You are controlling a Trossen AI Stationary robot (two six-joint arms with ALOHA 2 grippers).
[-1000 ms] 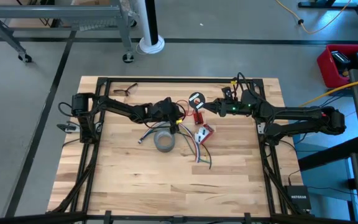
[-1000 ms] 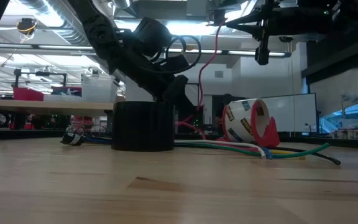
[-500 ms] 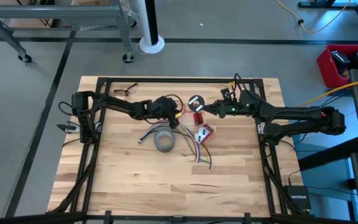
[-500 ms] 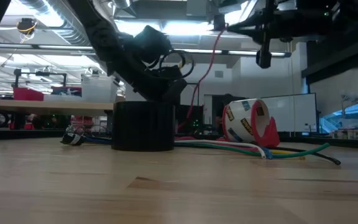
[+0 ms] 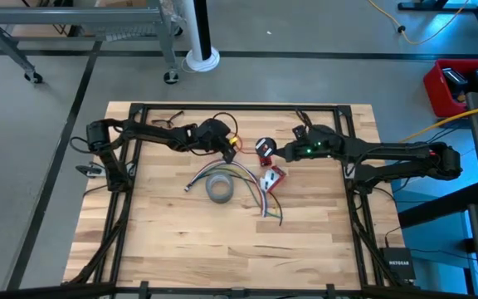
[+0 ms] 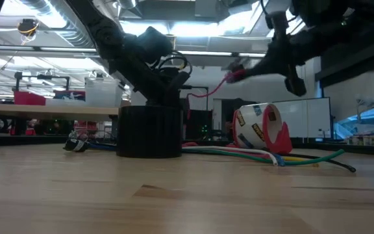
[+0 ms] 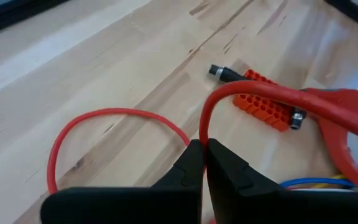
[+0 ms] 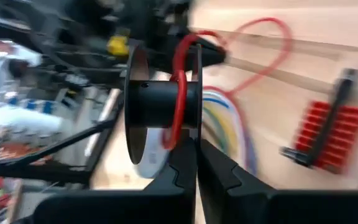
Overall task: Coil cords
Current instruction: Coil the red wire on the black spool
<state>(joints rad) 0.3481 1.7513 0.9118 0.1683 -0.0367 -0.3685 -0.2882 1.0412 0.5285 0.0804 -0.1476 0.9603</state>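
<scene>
The left gripper [image 7: 202, 158], upper centre of the high view, is clamped tight on the red wire [image 7: 104, 115]; the right gripper [image 8: 194, 155], just right of it, is closed on a black spool [image 8: 163, 102] with 1 turn of that wire around its hub. Judged from here, pulling the arms apart could slip the turn off the flange or drag the wire from the pinch, since it hangs slack. The wooden table [image 5: 164, 241] also carries a grey tape roll [image 5: 219, 188] and loose coloured wires [image 5: 260, 199]; beyond is a lit workshop
</scene>
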